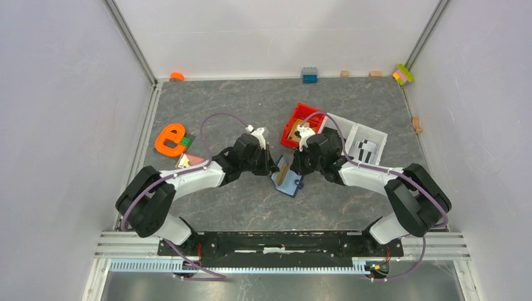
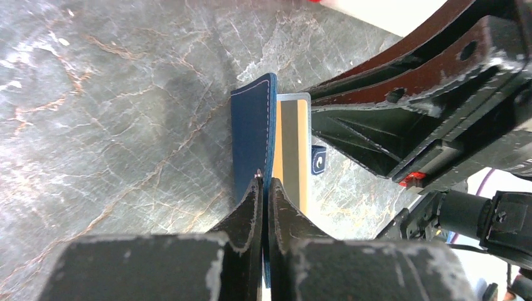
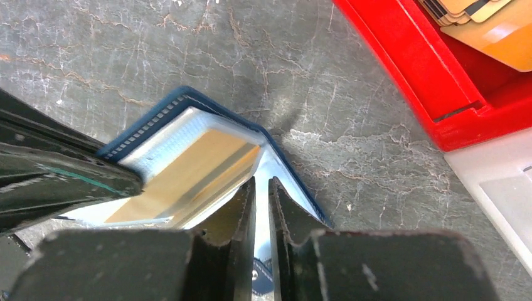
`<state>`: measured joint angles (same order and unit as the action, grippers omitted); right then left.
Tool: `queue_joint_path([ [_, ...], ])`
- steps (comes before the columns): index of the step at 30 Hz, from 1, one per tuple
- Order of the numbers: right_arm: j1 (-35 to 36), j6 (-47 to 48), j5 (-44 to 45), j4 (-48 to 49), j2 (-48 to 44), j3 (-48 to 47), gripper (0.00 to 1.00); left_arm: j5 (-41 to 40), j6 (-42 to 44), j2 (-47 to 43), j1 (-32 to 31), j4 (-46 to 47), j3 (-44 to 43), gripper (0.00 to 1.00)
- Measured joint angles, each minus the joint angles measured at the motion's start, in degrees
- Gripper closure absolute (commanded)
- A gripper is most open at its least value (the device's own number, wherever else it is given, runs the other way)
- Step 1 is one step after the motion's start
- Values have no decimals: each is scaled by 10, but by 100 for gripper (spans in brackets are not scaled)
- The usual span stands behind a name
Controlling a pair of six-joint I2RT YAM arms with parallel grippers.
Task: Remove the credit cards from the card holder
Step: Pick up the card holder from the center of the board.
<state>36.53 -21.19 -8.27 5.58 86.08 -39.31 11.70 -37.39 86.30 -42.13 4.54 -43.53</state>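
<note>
The navy card holder stands open on the stone-patterned table between my two grippers. My left gripper is shut on its dark blue flap. A copper-tan credit card sits in the lighter blue inside pocket, and the snap tab hangs beside it. My right gripper hovers over the inside fold next to the card. Its jaws stand a narrow gap apart with nothing between them. More credit cards lie in the red tray.
A white tray adjoins the red tray at the back right. An orange e-shaped toy and small blocks lie at the left. A blue brick and other bits line the back wall.
</note>
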Motion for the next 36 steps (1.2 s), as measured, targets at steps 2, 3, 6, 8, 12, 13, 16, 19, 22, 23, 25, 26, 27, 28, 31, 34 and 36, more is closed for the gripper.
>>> queue_joint_path([
  [2, 0, 0, 2, 2, -1, 0, 82, -13, 2, -12, 0, -6, 0, 98],
  [3, 0, 0, 2, 0, 0, 0, 82, -23, 2, -20, 0, -10, 1, 98],
  [6, 0, 0, 1, 0, 3, 0, 81, -44, 4, -40, 0, -17, 4, 98],
  [8, 0, 0, -5, 1, 4, 0, 79, -58, 4, -48, 1, -18, 9, 98],
  [12, 0, -4, -18, 12, 8, 0, 71, -74, 4, -49, 6, -22, 13, 98],
  [13, -1, -7, -19, 15, 8, 2, 69, -76, 4, -49, 7, -23, 14, 98],
  [16, -8, -17, -21, 44, -5, 29, 64, -77, 3, -49, 17, -24, 17, 98],
  [19, -25, -30, -21, 56, -36, 64, 60, -75, 1, -44, 29, -23, 17, 98],
  [22, -38, -38, -22, 73, -59, 83, 57, -70, -1, -34, 38, -23, 17, 98],
  [23, -39, -39, -26, 80, -61, 84, 57, -70, -1, -31, 39, -23, 17, 98],
  [25, -39, -40, -39, 94, -61, 84, 56, -69, -1, -29, 40, -23, 17, 98],
  [26, -38, -40, -49, 99, -61, 84, 54, -69, -2, -28, 41, -22, 17, 98],
  [27, -38, -40, -56, 104, -61, 84, 52, -68, -3, -28, 42, -22, 17, 98],
  [28, -36, -39, -61, 106, -61, 84, 51, -68, -3, -27, 42, -21, 17, 98],
  [31, -31, -34, -70, 107, -61, 84, 51, -65, -5, -21, 44, -15, 17, 96],
  [34, -24, -29, -77, 107, -61, 83, 59, -56, -5, -16, 47, -9, 17, 92],
  [36, -18, -25, -85, 107, -57, 80, 65, -52, -5, -15, 50, -8, 17, 90],
])
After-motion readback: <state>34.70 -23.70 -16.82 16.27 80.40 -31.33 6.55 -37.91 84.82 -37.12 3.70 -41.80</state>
